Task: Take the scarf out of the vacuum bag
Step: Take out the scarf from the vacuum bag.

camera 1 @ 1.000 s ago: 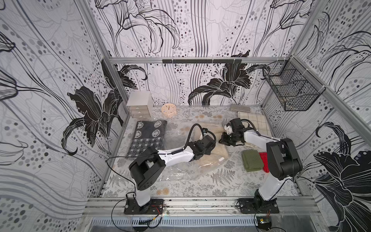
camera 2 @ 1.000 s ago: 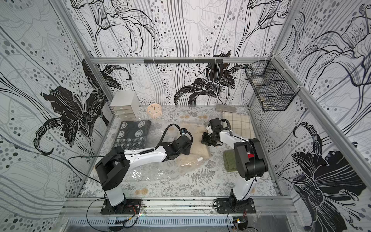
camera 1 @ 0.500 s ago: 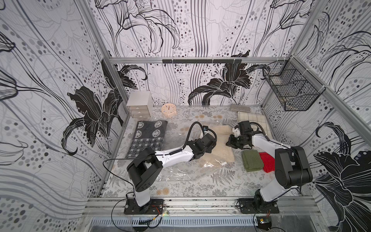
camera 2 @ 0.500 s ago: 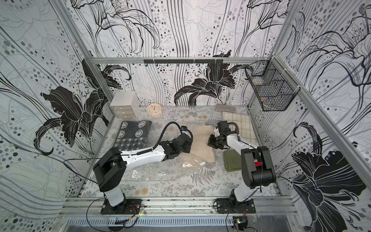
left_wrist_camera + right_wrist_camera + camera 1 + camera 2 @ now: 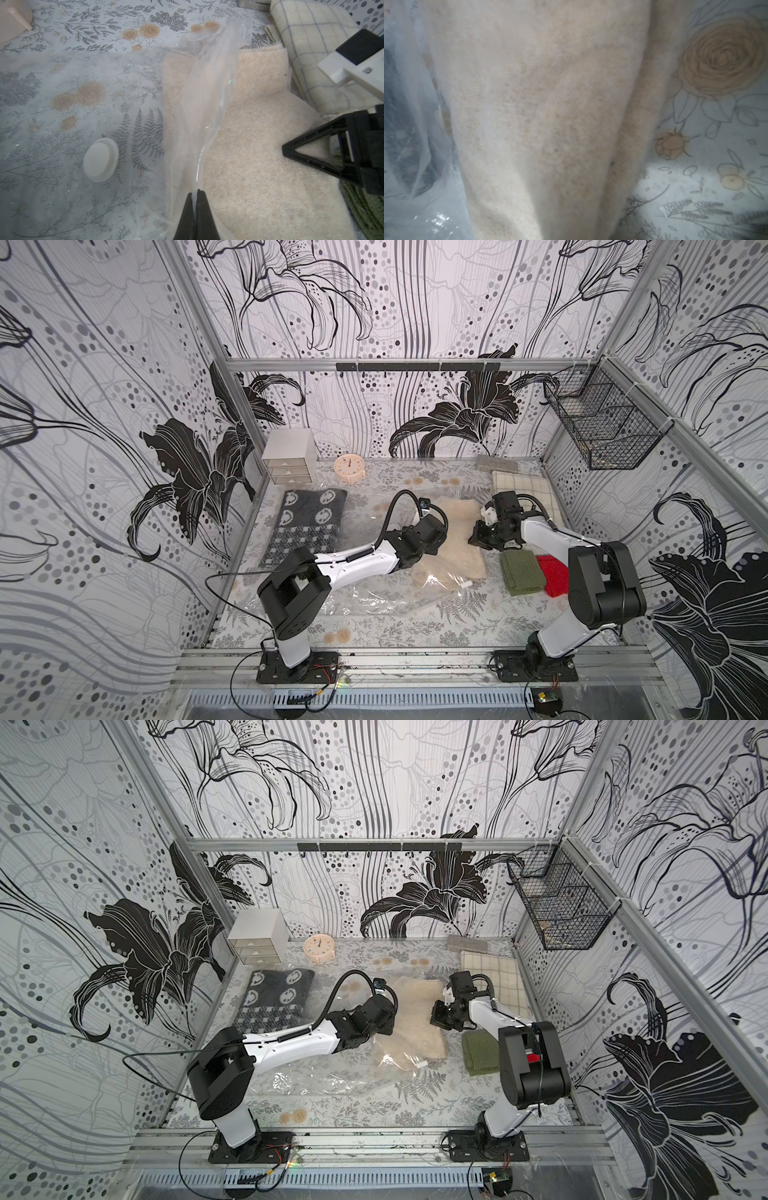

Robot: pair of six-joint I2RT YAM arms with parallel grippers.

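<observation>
Now the left gripper (image 5: 195, 194) clamps the vacuum bag (image 5: 203, 93) film at centre frame. Right gripper (image 5: 478, 538) seems pinched shut on the cream scarf (image 5: 461, 560).

- A robot test booth, dressed up like a home.
- Flower wallpaper (image 5: 415, 302) covers walls held by metal bars (image 5: 282, 364).
- The left arm (image 5: 357, 568) and right arm (image 5: 544, 537) are bolted to a rail (image 5: 415, 660) at 6 o'clock.
- Little drawers (image 5: 289, 460) and a clock (image 5: 350, 467) sit at 11 o'clock.
</observation>
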